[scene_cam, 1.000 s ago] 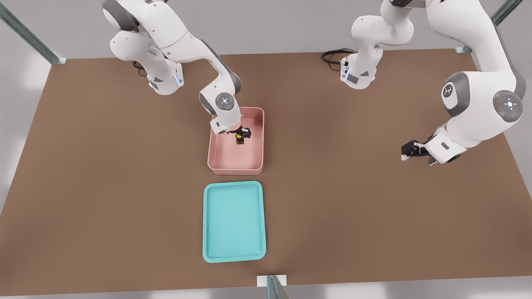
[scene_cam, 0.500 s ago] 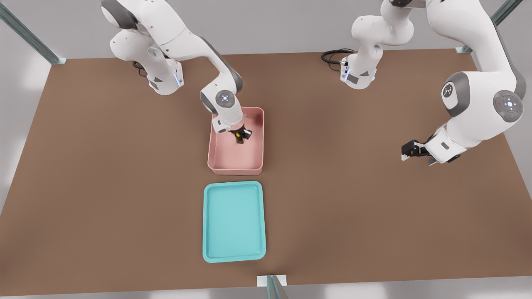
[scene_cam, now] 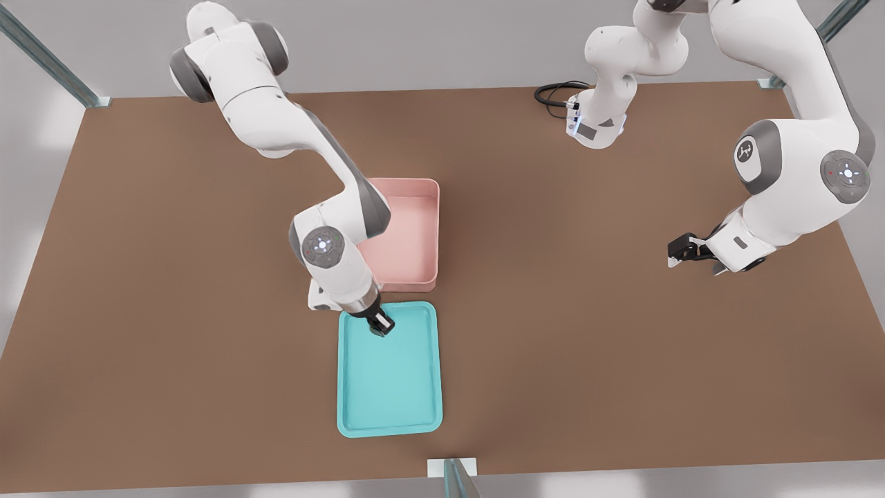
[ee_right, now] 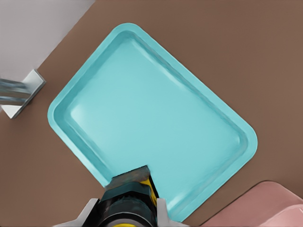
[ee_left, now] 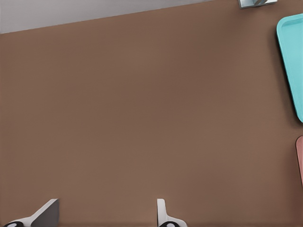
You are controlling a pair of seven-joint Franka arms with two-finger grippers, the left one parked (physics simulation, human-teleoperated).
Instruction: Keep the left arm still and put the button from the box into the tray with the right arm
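Note:
My gripper [scene_cam: 379, 327] hangs over the far end of the teal tray [scene_cam: 356, 415], just past the pink box's near wall. It is shut on the button [ee_right: 129, 201], whose dark base and yellow edge show between the fingers [ee_right: 163, 213] in the right wrist view. In the front view the gripper hides the button. The teal tray [ee_right: 94, 94] fills the right wrist view below the held button. The pink box [scene_cam: 415, 228] stands behind the tray with nothing showing on its floor; a corner of the box [ee_right: 265, 203] appears in the right wrist view.
The brown table [scene_cam: 622, 346] spreads wide on both sides of the tray and box. A metal bracket [scene_cam: 453, 470] sits at the table's near edge, seen also as a bracket [ee_right: 19, 94] in the right wrist view. A black cable [scene_cam: 553, 93] lies by the far arm base.
The gripper lifted the button out of the pink box and carried it toward the near edge, over the tray's far end. The box now shows no button.

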